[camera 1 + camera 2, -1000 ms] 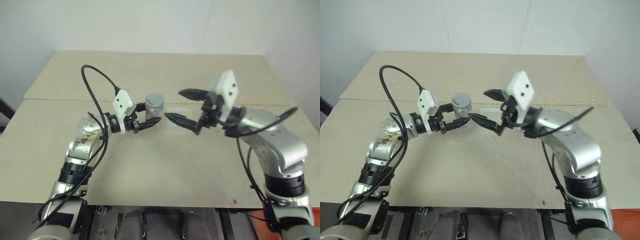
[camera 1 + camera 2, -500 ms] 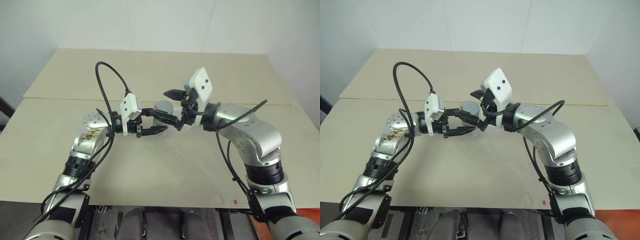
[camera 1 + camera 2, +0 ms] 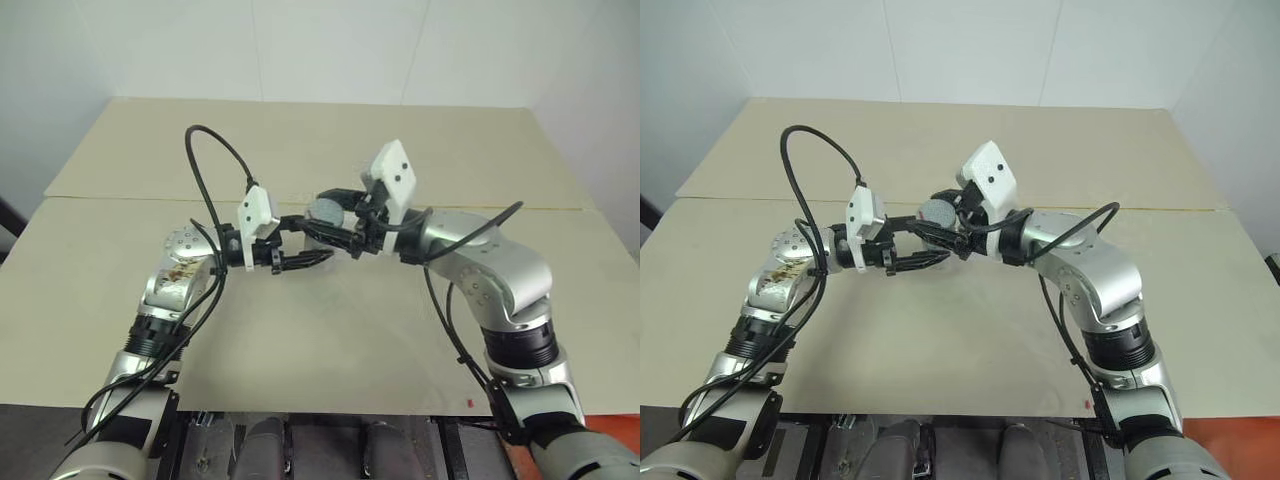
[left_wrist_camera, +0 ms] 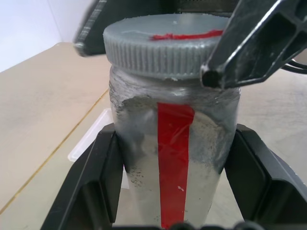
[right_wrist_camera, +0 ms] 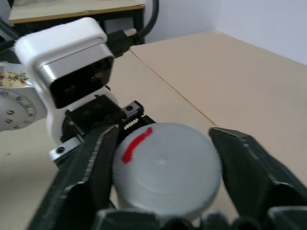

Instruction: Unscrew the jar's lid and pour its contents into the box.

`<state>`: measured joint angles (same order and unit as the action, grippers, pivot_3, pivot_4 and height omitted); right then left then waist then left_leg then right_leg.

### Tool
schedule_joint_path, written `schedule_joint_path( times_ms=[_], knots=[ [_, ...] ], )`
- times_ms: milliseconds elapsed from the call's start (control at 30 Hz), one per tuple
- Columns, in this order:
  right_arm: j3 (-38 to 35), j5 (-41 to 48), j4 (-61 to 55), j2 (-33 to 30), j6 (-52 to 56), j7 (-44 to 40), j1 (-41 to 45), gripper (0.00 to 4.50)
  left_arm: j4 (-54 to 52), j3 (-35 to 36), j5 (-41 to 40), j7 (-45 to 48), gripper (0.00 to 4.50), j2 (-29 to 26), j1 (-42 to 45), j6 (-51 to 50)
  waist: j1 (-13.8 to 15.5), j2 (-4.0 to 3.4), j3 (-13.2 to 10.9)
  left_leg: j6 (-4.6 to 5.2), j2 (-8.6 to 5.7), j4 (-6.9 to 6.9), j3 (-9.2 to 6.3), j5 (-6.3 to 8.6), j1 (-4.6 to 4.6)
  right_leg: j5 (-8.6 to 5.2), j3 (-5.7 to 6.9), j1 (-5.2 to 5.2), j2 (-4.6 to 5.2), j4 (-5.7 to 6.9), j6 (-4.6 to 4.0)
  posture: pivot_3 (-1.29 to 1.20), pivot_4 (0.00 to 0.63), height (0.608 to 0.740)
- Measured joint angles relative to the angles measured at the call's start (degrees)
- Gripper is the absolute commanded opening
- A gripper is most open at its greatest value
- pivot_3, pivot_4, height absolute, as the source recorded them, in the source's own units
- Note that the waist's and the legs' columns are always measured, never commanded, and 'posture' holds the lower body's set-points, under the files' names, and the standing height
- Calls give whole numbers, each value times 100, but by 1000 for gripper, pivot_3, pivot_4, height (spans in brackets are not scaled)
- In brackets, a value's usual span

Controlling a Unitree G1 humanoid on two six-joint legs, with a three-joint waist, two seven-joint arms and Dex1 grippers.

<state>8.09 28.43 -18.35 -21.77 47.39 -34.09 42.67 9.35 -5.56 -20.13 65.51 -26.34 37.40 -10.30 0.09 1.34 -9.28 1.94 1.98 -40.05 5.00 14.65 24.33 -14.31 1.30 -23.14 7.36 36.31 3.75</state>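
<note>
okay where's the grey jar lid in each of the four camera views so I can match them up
Left eye view: the lid sits centre, between the two grippers.
Right eye view: centre, same spot.
Left wrist view: across the top, capping the jar.
Right wrist view: low centre.
Shared landmark: the red mark on the lid's top.

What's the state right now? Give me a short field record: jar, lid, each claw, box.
jar: upright, held off the table by its body
lid: grey, red mark on top, still on the jar
left claw: shut on the jar
right claw: closed around the lid's rim
box: clear, on the table behind the jar, partly hidden
table: beige, seam across it
</note>
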Motion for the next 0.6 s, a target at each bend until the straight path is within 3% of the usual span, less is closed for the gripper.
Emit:
schedule_joint_path(
  times_ms=[367,600],
  knots=[
    [0,22,-6,76,-40,-121,-3,2792,-313,184,-425,-69,2700,117,-323,-451,-25,0,0,0,1,1,-3,0,-1,0,0,0,0,1,0,0,150,740],
    [-137,510,529,-394,-603,-1898,45,2792,-394,125,-711,687,2700,67,-298,-592,-20,0,0,7,0,0,-2,3,-2,0,1,3,-1,-4,0,0,150,740]
  ],
)
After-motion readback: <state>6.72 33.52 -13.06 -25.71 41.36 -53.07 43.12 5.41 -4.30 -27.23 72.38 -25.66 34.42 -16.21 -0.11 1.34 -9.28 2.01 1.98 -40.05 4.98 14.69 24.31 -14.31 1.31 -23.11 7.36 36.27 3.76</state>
